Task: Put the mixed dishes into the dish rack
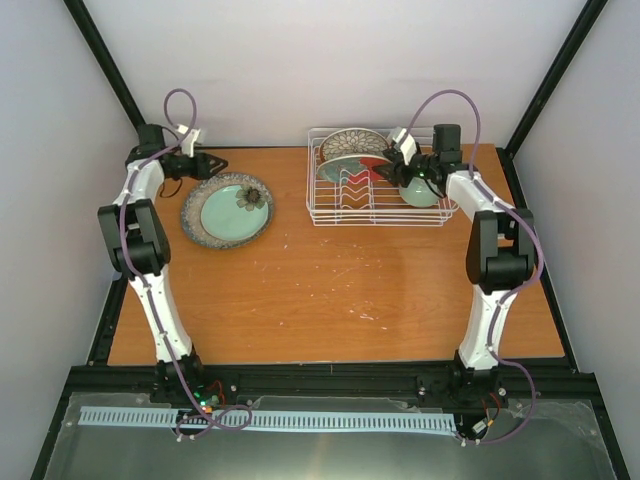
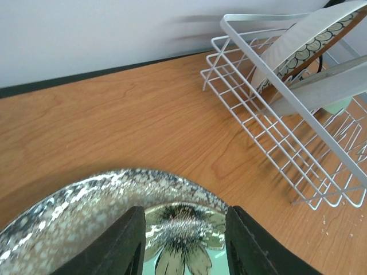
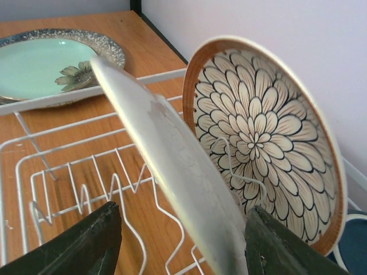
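On a wooden bench [image 1: 330,290] against white walls [image 1: 300,70], the pale teal plate [image 3: 172,154] is standing on edge in the white wire dish rack [image 1: 350,205] beside the red-rimmed petal-patterned plate [image 3: 264,137], the right hand [image 3: 182,209] straddling it, released. The left hand [image 2: 184,213], also released, is hovering over the rim of the large speckled plate [image 2: 86,200].

The white wire dish rack [image 1: 380,222] sits at the back right of the bench. The red-rimmed petal-patterned plate [image 3: 258,137] stands upright at its rear left. The pale teal plate [image 3: 172,149] leans tilted just in front of it. The small pale green cup [image 1: 420,195] sits at the rack's right end, partly hidden. The large speckled plate [image 1: 227,209], with a pale green centre and a flower motif, lies flat on the bench left of the rack.
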Action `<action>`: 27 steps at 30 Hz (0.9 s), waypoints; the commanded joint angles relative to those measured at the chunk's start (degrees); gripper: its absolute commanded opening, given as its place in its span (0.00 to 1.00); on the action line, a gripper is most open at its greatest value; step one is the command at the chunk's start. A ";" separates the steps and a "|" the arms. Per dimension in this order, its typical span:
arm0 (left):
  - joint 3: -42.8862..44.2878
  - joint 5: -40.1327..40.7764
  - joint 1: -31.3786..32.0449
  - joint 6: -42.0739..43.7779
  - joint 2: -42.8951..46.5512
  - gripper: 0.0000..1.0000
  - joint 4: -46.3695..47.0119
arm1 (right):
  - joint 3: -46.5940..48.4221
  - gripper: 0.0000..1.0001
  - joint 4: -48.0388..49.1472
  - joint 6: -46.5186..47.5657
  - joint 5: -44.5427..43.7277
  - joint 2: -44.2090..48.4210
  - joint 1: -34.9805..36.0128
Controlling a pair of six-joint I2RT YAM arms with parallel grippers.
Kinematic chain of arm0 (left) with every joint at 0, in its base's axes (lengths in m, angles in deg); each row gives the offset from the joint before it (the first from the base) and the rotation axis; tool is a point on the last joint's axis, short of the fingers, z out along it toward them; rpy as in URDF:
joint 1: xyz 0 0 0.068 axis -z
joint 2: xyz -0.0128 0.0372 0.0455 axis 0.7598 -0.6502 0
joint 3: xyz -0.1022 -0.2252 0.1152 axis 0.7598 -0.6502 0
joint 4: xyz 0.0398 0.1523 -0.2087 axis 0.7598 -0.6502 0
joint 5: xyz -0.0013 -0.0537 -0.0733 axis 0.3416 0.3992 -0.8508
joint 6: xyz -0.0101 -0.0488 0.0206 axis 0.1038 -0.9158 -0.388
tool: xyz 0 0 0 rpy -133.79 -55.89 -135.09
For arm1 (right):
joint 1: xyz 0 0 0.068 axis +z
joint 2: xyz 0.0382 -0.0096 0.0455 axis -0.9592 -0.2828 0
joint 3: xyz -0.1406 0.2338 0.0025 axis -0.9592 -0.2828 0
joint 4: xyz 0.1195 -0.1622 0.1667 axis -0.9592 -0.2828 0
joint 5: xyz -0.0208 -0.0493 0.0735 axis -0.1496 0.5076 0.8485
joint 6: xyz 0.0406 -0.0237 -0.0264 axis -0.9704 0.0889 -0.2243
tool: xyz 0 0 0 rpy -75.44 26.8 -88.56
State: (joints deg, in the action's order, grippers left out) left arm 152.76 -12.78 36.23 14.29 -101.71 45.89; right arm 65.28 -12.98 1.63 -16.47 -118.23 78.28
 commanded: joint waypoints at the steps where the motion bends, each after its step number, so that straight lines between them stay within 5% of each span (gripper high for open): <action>1: 3.66 0.21 -3.29 3.27 1.81 0.40 -8.10 | -3.49 0.59 2.25 -0.78 -0.81 7.40 0.21; 12: 8.60 15.48 -5.07 7.58 -3.41 0.34 -25.89 | -13.27 0.54 10.13 -9.38 -10.40 24.25 0.12; 27: 9.14 23.27 -5.05 5.55 -9.10 0.30 -33.68 | -11.03 0.54 3.52 -14.65 -5.85 26.37 0.39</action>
State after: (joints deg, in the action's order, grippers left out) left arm 159.93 8.44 31.16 20.50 -109.93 14.53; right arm 53.59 -8.08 -12.03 -23.53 -93.03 78.39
